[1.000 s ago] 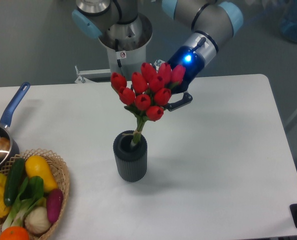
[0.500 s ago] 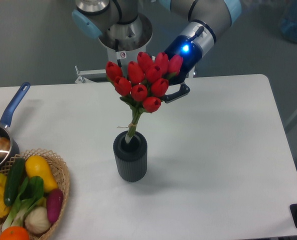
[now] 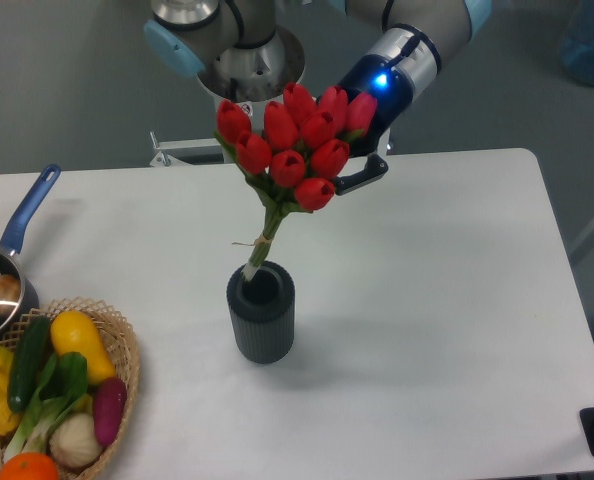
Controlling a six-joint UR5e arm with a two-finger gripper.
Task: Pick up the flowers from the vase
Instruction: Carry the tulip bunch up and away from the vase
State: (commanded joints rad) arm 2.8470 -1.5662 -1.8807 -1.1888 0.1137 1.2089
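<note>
The flowers (image 3: 297, 145), a bunch of red tulip buds with green leaves, hang tilted in the air with the bound stem end just at the rim of the vase (image 3: 261, 312). That vase is dark grey, ribbed and stands upright at the table's middle. My gripper (image 3: 349, 160) reaches in from the upper right behind the blooms and is shut on the flowers at the head of the bunch. Only one black finger (image 3: 364, 178) shows below the buds; the other is hidden by them.
A wicker basket (image 3: 127, 352) of vegetables sits at the front left corner. A steel saucepan with a blue handle (image 3: 29, 207) lies at the left edge. The robot's base (image 3: 247, 70) stands behind the table.
The gripper has risen with the bunch. The stems have slid up out of the vase until only their tip is at its mouth.
</note>
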